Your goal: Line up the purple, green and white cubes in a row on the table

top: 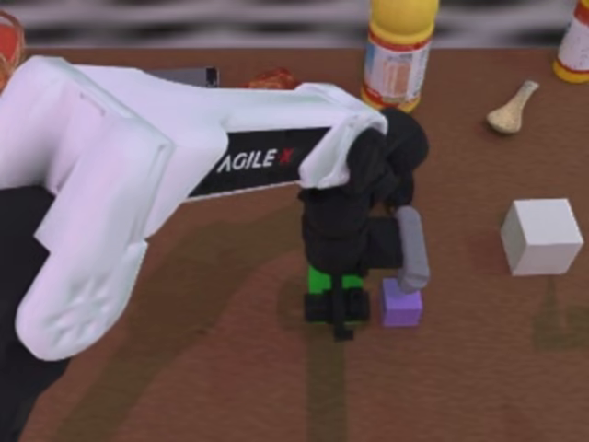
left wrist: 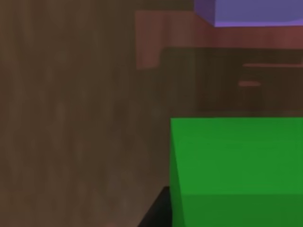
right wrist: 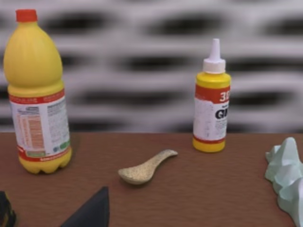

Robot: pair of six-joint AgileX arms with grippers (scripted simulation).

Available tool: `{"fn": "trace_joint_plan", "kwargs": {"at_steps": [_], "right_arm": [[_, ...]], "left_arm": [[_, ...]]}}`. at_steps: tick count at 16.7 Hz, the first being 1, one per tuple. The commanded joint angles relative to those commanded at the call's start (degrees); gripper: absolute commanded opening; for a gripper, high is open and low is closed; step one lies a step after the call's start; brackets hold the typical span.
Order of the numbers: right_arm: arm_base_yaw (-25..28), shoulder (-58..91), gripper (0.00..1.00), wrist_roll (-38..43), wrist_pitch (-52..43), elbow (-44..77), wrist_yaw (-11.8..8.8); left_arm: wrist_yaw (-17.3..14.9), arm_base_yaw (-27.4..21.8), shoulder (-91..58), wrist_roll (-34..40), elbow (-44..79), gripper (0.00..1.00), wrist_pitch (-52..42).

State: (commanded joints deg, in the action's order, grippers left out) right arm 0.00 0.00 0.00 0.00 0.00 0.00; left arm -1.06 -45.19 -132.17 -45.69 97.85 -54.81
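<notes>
- Left gripper (top: 337, 308) low over mid-worktop, fingers pinching the green cube (top: 322, 280), which sits at worktop (top: 230, 368) level.
- Purple cube (top: 402, 303) just right of the green one, a small gap between them; left wrist view shows both (left wrist: 236, 165) (left wrist: 255, 12).
- White cube (top: 541, 236) well apart, far right.
- Right arm out of sight; its fingers: cannot tell.
- Yellow bottle (top: 398, 51), glue bottle (right wrist: 211, 99) and spoon (top: 512, 109) along far edge.

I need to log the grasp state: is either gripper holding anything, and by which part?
The left gripper is down on the green cube, apparently gripping its sides, beside the purple cube; the hold itself is hidden. The right gripper is not in the top view.
</notes>
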Motion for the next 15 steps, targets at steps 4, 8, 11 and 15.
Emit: {"fn": "trace_joint_plan", "kwargs": {"at_steps": [4, 8, 11, 15], "right_arm": [[0.00, 0.00, 1.00, 0.00, 0.00, 0.00, 0.00], [0.00, 0.00, 1.00, 0.00, 0.00, 0.00, 0.00], [0.00, 0.00, 1.00, 0.00, 0.00, 0.00, 0.00], [0.00, 0.00, 1.00, 0.00, 0.00, 0.00, 0.00]], "left_arm": [[0.00, 0.00, 0.00, 0.00, 0.00, 0.30, 0.00], [0.00, 0.00, 0.00, 0.00, 0.00, 0.60, 0.00], [0.00, 0.00, 0.00, 0.00, 0.00, 0.83, 0.00], [0.00, 0.00, 0.00, 0.00, 0.00, 1.00, 0.00]]}}
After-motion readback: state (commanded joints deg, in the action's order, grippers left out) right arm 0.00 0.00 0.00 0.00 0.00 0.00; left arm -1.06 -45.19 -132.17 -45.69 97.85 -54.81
